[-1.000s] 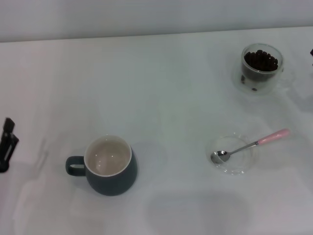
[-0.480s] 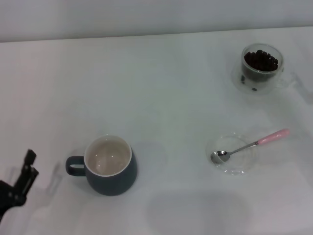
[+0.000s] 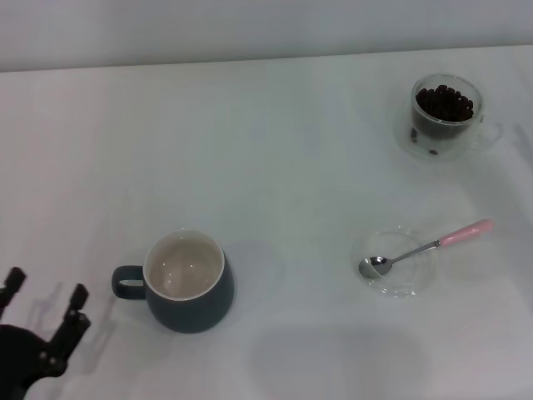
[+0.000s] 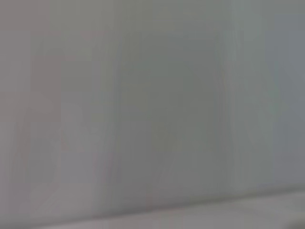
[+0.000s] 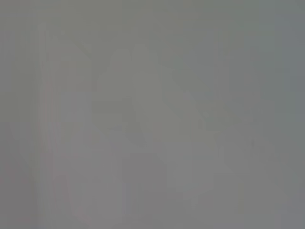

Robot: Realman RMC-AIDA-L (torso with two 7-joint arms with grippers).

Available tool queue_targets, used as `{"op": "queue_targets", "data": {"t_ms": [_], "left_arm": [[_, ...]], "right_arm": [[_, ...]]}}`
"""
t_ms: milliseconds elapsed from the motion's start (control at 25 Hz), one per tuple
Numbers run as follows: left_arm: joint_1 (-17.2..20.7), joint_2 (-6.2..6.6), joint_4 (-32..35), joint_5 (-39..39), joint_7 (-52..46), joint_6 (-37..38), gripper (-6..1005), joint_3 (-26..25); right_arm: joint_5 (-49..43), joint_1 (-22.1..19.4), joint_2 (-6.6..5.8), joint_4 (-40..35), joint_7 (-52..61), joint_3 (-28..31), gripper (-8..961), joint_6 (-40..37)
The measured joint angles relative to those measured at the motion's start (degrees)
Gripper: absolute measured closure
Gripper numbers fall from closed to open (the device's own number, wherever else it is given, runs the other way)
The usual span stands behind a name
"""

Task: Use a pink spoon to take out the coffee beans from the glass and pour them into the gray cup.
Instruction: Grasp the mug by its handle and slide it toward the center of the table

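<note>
White table (image 3: 275, 167): left claw (image 3: 43, 310) spread beside the gray cup (image 3: 185, 283).

We see the table (image 3: 275, 150) as a smooth, matt white surface. The gray cup (image 3: 190, 300) looks like glazed ceramic, dark slate outside with a soft sheen and cream-white inside. The spoon (image 3: 416, 250) has a shiny metal bowl and neck and a pale pink, smooth handle end. It lies in a clear, glossy dish (image 3: 408, 287). The glass (image 3: 445, 137) is clear and glossy; the beans (image 3: 445, 102) in it look dark and slightly shiny. The left gripper (image 3: 42, 312) looks like matt black plastic or metal.
</note>
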Motion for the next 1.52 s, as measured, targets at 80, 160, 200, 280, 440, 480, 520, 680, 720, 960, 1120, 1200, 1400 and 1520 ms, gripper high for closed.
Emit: {"op": "queue_targets", "data": {"t_ms": [80, 160, 200, 280, 440, 480, 520, 680, 720, 960, 1120, 1200, 1400, 1520], "left_arm": [[-0.77, -0.01, 0.00, 0.94, 0.10, -1.97, 199, 0.00], [-1.80, -0.02, 0.03, 2.30, 0.30, -4.51, 199, -0.03], [-2.19, -0.03, 0.08, 2.78, 0.36, -5.58, 200, -0.06], [-2.66, -0.04, 0.11, 3.42, 0.42, -7.18, 200, -0.07], [-3.13, -0.04, -0.13, 3.47, 0.48, -8.56, 200, -0.11], [-3.36, -0.02, -0.19, 3.43, 0.50, -8.89, 200, -0.15], [-3.60, -0.01, -0.23, 3.36, 0.53, -9.18, 200, -0.20], [-4.68, 0.02, -0.41, 3.17, 0.63, -9.76, 200, -0.41], [-4.92, 0.02, -0.46, 3.16, 0.64, -9.94, 200, -0.49], [-6.84, 0.05, -0.82, 3.10, 0.68, -10.98, 199, -0.71], [-8.17, 0.05, -0.84, 3.08, 0.70, -12.20, 217, -0.72], [-8.82, 0.05, -0.83, 3.08, 0.70, -12.87, 229, -0.67], [-9.47, 0.02, -0.85, 3.35, 0.96, -13.80, 258, -0.32], [-9.35, -0.10, -0.36, 3.48, 2.68, -13.92, 315, -0.29]], "right_arm": [[-0.01, -0.03, 0.00, 0.27, 0.00, 0.08, 99, -0.02], [-0.07, -0.09, 0.00, 0.63, 0.01, 0.09, 99, -0.02], [-0.07, -0.10, 0.00, 0.76, 0.01, 0.10, 99, 0.06], [-0.09, -0.12, 0.05, 0.92, 0.06, 0.10, 99, 0.37], [-0.12, -0.24, 0.10, 1.65, 0.29, 0.11, 99, 1.15], [-0.16, -0.29, 0.09, 1.87, 0.29, 0.11, 99, 1.21], [-0.21, -0.31, 0.09, 2.05, 0.30, 0.11, 98, 1.23], [-0.37, -0.40, 0.09, 2.36, 0.47, 0.01, 98, 1.31], [-0.39, -0.42, 0.09, 2.39, 0.50, -0.07, 98, 1.33], [-0.44, -0.43, 0.09, 3.17, 0.68, -0.30, 98, 1.47], [-0.50, -0.36, 0.09, 3.66, 0.70, -0.42, 98, 1.49], [-0.54, -0.32, 0.09, 3.80, 0.71, -0.43, 98, 1.50], [-0.58, -0.38, 0.09, 3.86, 0.72, -0.43, 99, 1.50], [-0.58, -0.48, 0.09, 3.87, 0.72, -0.43, 99, 1.50]]}}
